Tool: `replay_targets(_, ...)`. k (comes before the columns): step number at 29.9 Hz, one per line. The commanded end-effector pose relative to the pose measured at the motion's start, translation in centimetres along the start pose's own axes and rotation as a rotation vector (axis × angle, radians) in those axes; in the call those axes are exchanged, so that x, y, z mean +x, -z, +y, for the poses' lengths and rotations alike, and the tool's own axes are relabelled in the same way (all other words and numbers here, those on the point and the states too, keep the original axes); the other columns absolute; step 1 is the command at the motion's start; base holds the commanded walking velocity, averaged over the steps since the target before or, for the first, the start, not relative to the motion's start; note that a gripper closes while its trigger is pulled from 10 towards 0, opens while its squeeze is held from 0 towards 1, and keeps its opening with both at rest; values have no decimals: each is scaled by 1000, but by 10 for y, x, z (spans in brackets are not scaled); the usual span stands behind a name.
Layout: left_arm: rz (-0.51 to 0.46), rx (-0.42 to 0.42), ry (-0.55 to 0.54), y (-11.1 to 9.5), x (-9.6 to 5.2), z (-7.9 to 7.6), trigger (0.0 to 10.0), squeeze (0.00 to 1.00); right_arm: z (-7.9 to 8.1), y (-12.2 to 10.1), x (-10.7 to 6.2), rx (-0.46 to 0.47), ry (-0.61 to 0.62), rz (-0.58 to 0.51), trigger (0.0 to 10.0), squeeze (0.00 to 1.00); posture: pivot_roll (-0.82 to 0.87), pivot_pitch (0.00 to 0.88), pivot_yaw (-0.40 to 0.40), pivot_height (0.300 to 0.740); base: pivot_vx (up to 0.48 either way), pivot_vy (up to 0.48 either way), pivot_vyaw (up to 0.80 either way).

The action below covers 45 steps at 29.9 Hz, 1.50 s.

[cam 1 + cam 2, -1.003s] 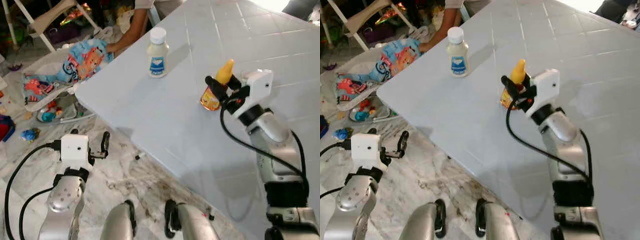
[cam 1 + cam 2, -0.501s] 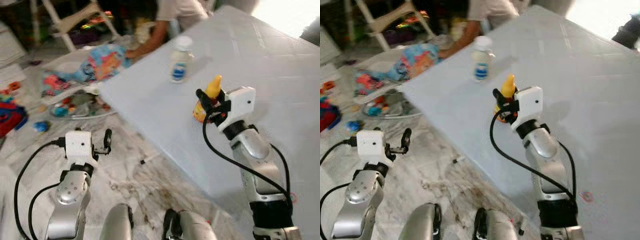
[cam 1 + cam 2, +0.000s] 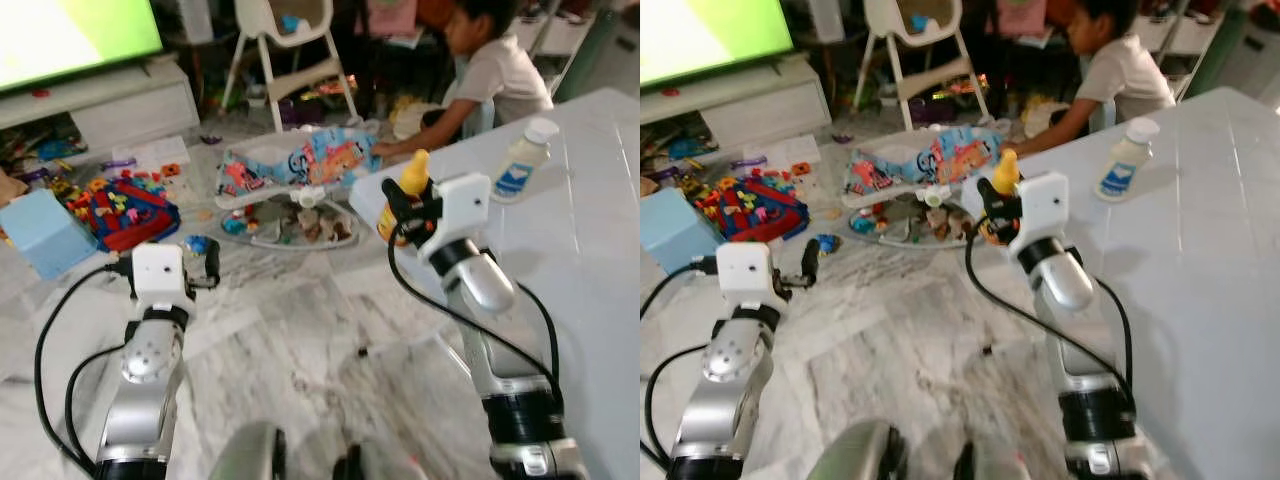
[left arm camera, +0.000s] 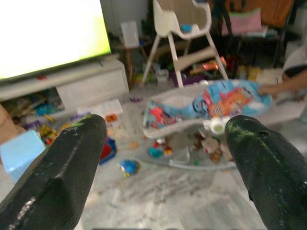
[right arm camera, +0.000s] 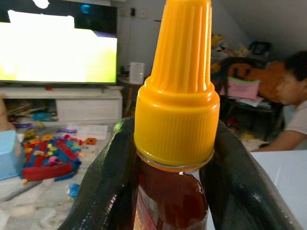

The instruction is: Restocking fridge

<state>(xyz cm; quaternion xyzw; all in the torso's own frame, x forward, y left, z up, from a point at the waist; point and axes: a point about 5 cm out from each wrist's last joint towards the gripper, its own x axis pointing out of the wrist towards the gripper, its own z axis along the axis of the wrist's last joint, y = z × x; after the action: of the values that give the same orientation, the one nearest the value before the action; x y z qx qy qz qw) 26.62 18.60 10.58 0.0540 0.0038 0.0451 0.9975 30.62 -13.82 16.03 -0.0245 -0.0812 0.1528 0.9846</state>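
Observation:
My right gripper (image 3: 402,203) is shut on a brown sauce bottle with a yellow cap (image 3: 410,192). It holds the bottle upright in the air by the near corner of the pale tiled table (image 3: 590,250). In the right wrist view, both black fingers (image 5: 106,182) press against the bottle (image 5: 175,110) just below its cap. A white bottle with a blue label (image 3: 522,160) stands farther back on the table. My left gripper (image 3: 205,266) is at about table height over the marble floor. Its fingers (image 4: 67,167) are open with nothing between them.
A person (image 3: 492,70) sits behind the table's corner. A colourful baby bouncer (image 3: 300,170), scattered toys (image 3: 120,205) and a blue box (image 3: 40,232) lie on the floor. A white high chair (image 3: 290,45) and a lit TV (image 3: 70,30) on a white stand are behind them.
The whole view has swung from the tabletop toward the room. The sauce bottle, earlier held above the table in my right gripper, is now near the table's corner.

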Motion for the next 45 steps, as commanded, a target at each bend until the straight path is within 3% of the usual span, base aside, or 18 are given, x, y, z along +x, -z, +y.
replay_targets(1,6,20,-42,4,1,10,10000,0,0,-6,3,-10,13,-37,10000,0,69,0,-66,740,0,0,0)
replay_targets(10,-7,54,-101,9,-4,25,10000,0,-16,7,4,-62,112,-18,10000,0,92,0,-68,740,0,0,0)
replay_targets(14,-9,101,-121,10,-10,35,10000,0,-27,11,-3,-84,156,-5,10000,0,93,0,-65,740,0,0,0)
replay_targets(19,23,80,-150,20,-19,42,10000,0,-31,21,-13,-96,183,24,10000,0,88,0,-74,740,0,0,320)
replay_targets(25,46,75,-138,28,-20,35,10000,0,-20,30,-15,-64,169,44,10000,0,73,0,-60,740,0,0,800)
replay_targets(28,30,65,-106,24,-11,24,10000,0,-16,27,-10,-42,163,29,10000,0,65,0,-71,740,0,0,800)
replay_targets(33,33,53,-105,26,-8,23,10000,0,-14,29,-9,-23,156,36,10000,0,54,0,-66,740,0,0,720)
replay_targets(41,49,40,-85,29,-15,14,10000,0,-15,35,-18,1,175,55,10000,0,58,0,-72,740,-128,0,0)
replay_targets(45,57,40,-85,29,-17,17,10000,0,-12,34,-15,5,179,57,10000,0,62,0,-68,740,-292,0,0)
